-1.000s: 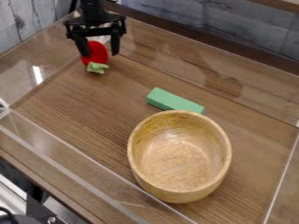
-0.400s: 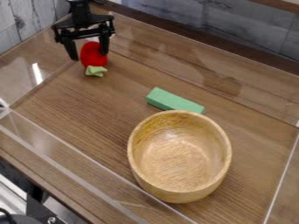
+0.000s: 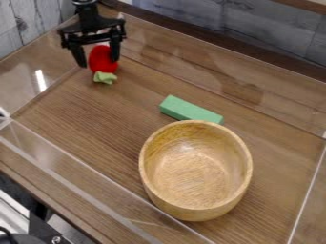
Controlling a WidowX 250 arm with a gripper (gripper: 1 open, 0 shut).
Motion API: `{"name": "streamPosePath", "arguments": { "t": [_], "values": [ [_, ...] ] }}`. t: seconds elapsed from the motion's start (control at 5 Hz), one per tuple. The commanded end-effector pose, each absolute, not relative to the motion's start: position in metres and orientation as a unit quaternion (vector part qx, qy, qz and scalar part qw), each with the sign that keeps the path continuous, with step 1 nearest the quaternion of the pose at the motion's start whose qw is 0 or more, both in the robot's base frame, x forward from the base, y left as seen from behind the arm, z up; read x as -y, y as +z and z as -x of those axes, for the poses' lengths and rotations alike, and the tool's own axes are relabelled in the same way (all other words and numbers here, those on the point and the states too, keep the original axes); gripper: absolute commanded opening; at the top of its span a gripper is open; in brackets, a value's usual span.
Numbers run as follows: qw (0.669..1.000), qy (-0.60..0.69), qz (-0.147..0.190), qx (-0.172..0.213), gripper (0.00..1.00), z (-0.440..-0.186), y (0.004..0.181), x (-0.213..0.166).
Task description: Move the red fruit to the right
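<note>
**Open gripper poised over the red fruit at the far left corner**

Nearest the front edge of the table (image 3: 76, 143) sits a wooden bowl (image 3: 195, 170), empty and upright, toward the front right. Just behind it, close but apart, a flat green block (image 3: 190, 110) lies on the wood, roughly mid-table. Neither belongs to the job; both occupy the right-hand side, so the fruit's path there will probably need to pass behind them.

Farther back, near the far left corner, the red fruit (image 3: 103, 64) rests on the surface with its pale green cap low against the wood. The gripper (image 3: 93, 48) hangs directly above it, pointing straight down, its jaws spread wide — one finger on each side of the fruit's upper part. Nothing is clamped yet; the fruit appears to lie on the table under its own weight.

That straddling stance suggests a grasp being lined up — fingers placed so that closing would pinch the fruit across its width before carrying it rightward.
</note>
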State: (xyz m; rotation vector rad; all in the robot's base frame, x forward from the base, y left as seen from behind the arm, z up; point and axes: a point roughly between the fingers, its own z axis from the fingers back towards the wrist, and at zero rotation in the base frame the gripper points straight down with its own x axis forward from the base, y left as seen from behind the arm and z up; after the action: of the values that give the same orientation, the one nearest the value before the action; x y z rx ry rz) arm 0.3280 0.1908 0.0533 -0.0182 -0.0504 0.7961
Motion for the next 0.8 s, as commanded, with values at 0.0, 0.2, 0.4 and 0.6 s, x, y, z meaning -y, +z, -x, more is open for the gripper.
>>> {"name": "streamPosePath", "arguments": {
  "t": [0.0,0.2,0.4,0.6],
  "values": [
    [0.930,0.361,0.008,0.062,1.00,-0.346,0.071,-0.200],
    [0.907,0.417,0.014,0.065,0.00,-0.347,0.081,-0.197],
    [0.879,0.471,0.028,0.066,0.00,-0.349,0.098,-0.193],
    [0.895,0.439,0.050,0.061,0.00,-0.353,0.116,-0.190]
  ]
}}
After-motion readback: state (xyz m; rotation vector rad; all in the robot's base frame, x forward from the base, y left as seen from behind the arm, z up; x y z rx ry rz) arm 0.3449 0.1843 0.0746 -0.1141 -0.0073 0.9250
